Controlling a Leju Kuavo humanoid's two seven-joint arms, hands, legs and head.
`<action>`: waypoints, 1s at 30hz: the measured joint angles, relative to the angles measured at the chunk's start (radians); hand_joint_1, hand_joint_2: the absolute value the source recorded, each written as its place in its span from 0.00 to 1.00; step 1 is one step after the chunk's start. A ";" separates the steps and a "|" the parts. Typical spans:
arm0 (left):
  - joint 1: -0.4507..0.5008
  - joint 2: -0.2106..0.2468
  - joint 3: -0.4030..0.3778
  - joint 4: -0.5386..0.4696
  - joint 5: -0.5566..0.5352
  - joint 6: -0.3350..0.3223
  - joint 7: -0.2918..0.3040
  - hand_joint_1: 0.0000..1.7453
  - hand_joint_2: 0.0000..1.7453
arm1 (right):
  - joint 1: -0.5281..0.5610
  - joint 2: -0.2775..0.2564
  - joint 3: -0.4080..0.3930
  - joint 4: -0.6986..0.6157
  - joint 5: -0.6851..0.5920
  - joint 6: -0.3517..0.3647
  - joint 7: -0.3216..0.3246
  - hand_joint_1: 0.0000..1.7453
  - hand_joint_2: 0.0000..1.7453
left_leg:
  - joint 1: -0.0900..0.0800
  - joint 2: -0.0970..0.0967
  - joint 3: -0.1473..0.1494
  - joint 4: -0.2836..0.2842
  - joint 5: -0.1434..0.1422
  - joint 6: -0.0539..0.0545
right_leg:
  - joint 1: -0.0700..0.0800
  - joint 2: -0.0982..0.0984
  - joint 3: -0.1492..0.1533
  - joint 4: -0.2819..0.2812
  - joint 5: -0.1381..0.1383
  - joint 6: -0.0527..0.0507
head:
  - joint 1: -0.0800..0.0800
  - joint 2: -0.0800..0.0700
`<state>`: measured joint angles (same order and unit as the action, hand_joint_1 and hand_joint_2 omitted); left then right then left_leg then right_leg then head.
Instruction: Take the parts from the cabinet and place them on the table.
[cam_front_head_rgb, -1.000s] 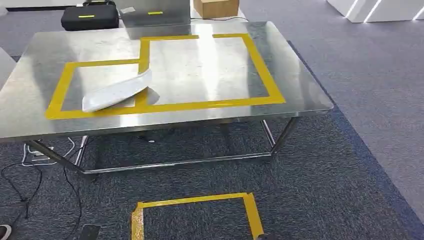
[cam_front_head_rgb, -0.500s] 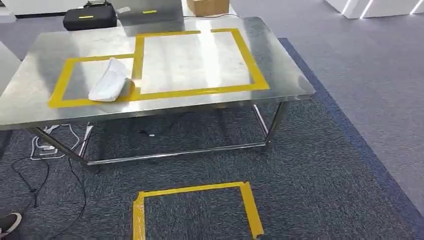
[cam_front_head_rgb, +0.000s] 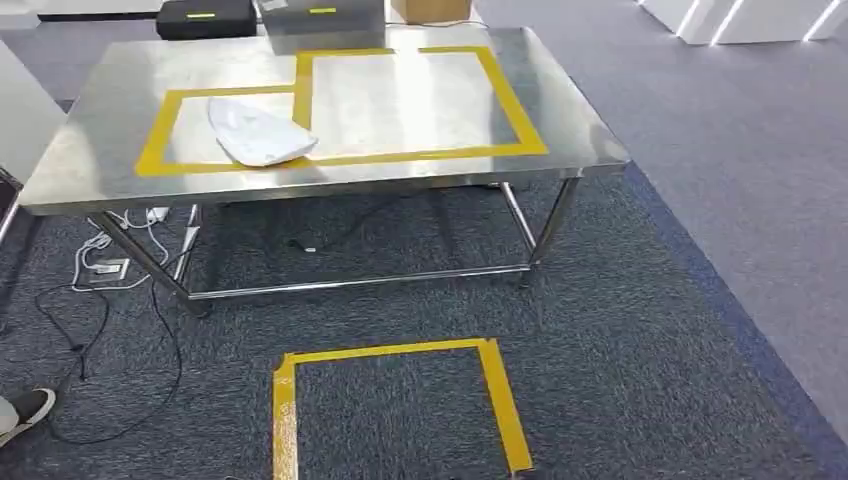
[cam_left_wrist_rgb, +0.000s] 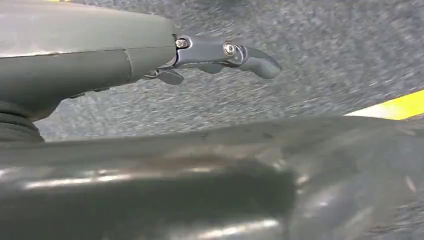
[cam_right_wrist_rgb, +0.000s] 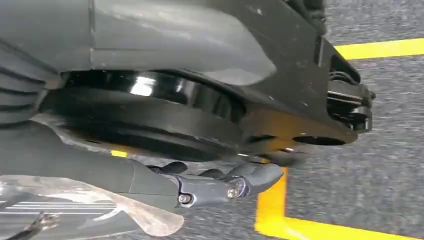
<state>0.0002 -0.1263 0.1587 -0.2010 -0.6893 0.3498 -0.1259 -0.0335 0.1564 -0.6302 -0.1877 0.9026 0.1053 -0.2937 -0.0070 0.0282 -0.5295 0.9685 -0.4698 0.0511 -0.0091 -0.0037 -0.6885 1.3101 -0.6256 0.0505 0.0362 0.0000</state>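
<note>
The left robot hand hangs over the carpet with its fingers loosely out and nothing in them. The right robot hand hangs above a yellow floor line. Its dark fingers look lightly curled, and a pale glossy sheet sits close beside them, so I cannot tell whether it holds anything.

Over the last second the whole head view has shifted, so the camera has moved. The white part also seems to have swung round against the tape. It now lies inside the left taped box on the bench, near the front edge, with its tip touching the dividing strip. One part looks delivered, and any more would have to come from the cabinet.

A black case, a grey box and a cardboard box stand beyond the bench's far edge. Loose cables trail under its left end, and a person's shoe is near them. Both are trip risks. A taped floor square lies in front of the bench.
</note>
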 joint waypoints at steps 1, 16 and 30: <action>0.000 -0.001 0.000 0.000 0.000 0.000 0.008 0.00 0.00 | 0.001 0.000 0.000 0.000 -0.002 0.000 0.005 0.00 0.00 | -0.001 0.006 -0.024 0.007 0.011 -0.001 | 0.000 0.000 0.023 0.001 0.050 0.001 | 0.000 0.000; 0.008 -0.013 -0.001 0.002 -0.013 -0.001 0.027 0.00 0.00 | 0.002 0.007 -0.019 -0.004 -0.002 -0.019 0.024 0.00 0.00 | 0.011 -0.014 -0.128 0.322 -0.127 -0.067 | 0.009 0.021 0.203 -0.358 0.115 -0.058 | -0.007 0.000; 0.010 -0.009 -0.016 0.003 -0.039 0.008 0.027 0.00 0.00 | 0.000 0.010 -0.024 -0.004 -0.001 -0.032 0.046 0.00 0.00 | 0.017 0.017 0.014 0.012 -0.019 -0.013 | -0.001 0.012 -0.003 -0.009 -0.014 0.007 | 0.006 0.000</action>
<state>0.0105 -0.1350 0.1431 -0.1984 -0.7282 0.3574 -0.0992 -0.0331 0.1659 -0.6546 -0.1919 0.9018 0.0728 -0.2476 0.0095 0.0452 -0.5159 0.9808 -0.4891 0.0382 -0.0105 0.0079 -0.6920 1.3011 -0.6393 0.0578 0.0420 0.0000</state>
